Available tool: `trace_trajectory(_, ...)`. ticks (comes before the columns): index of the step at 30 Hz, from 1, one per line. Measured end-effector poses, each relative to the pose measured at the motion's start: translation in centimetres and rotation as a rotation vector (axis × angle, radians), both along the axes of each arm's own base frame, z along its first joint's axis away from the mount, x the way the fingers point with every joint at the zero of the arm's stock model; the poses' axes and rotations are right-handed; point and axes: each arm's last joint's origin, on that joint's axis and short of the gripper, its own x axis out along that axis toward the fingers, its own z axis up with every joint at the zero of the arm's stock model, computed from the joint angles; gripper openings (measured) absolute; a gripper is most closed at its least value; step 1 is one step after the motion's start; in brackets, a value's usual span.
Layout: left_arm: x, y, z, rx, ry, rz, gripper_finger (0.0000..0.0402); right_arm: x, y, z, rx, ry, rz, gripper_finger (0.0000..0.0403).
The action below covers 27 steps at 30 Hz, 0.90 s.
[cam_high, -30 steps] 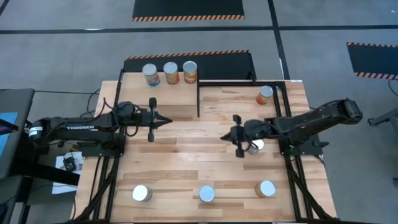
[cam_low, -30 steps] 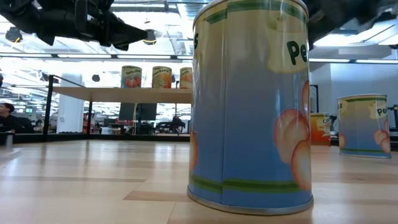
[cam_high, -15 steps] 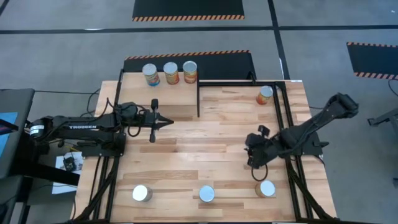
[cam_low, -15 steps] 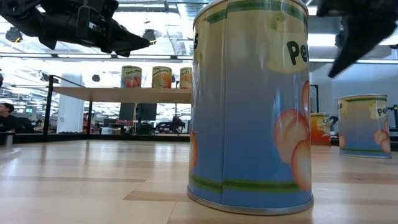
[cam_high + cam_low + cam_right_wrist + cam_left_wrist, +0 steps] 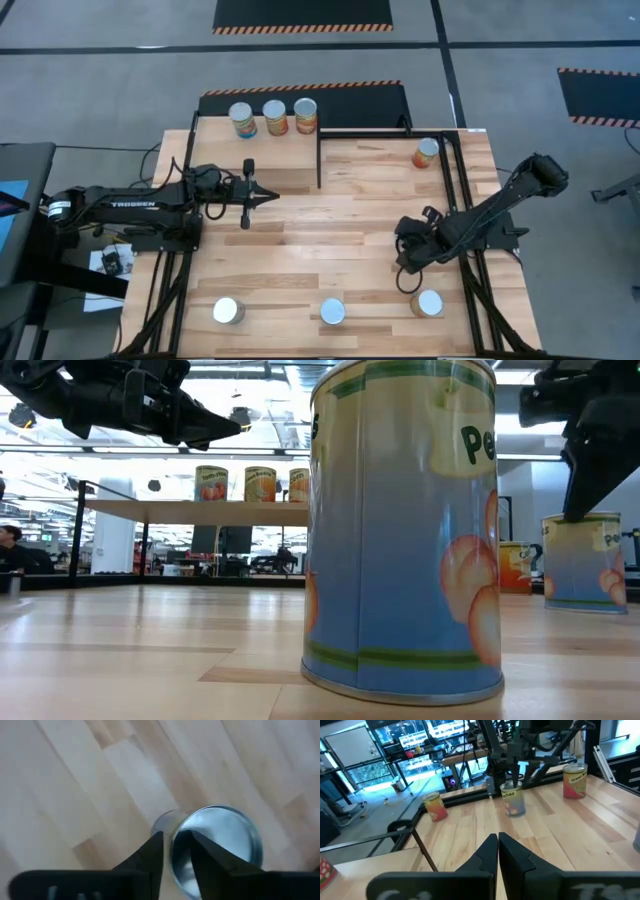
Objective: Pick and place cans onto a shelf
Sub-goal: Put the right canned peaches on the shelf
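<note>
The cans (image 5: 405, 530) have glossy printed labels and shiny metal tops; the table (image 5: 300, 250) is smooth pale wood.

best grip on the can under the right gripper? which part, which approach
Take the can by its curved side wall, across the diameter, probably just below the rim, coming straight down. It stands upright with its flat silver top facing up. The right gripper hangs above it but off-centre, so centre it first.
</note>
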Motion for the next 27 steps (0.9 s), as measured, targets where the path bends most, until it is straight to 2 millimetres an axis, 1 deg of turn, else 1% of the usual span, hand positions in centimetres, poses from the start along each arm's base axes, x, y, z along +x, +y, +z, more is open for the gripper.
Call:
trace_trajectory(5, 0.0, 0.1, 0.0, -0.005, -0.001, 0.021, 0.0004, 0.8, -0.3, -0.5, -0.037, 0.056, 0.078, 0.0051)
trace_trajectory(7, 0.0, 0.2, 0.0, -0.003, 0.0, 0.054, 0.0004, 1.3, -0.4, -0.2, -0.045, 0.048, 0.122, 0.0021)
trace_trajectory(8, 0.0, 0.2, 0.0, -0.002, 0.0, 0.068, 0.0004, 1.7, -0.5, 0.1, -0.045, 0.037, 0.144, 0.0012)
trace_trajectory(14, 0.0, 0.3, 0.0, -0.004, 0.0, 0.089, 0.0004, 4.7, -1.5, 2.5, -0.051, -0.087, 0.316, 0.0012)
trace_trajectory(18, 0.0, 0.3, 0.0, 0.0, -0.001, 0.088, 0.0004, 8.0, -2.7, 3.8, -0.061, -0.243, 0.501, 0.0004)
trace_trajectory(22, 0.0, 0.3, 0.0, 0.011, 0.0, 0.087, 0.0004, 11.8, -4.0, 4.3, -0.064, -0.344, 0.733, 0.0009)
trace_trajectory(24, 0.0, 0.2, 0.0, 0.016, 0.0, 0.083, 0.0004, 14.0, -4.6, 4.2, -0.096, -0.351, 0.844, 0.0009)
trace_trajectory(27, 0.0, 0.2, 0.0, 0.017, 0.0, 0.07, 0.0004, 17.4, -5.5, 3.8, -0.157, -0.312, 1.027, 0.0007)
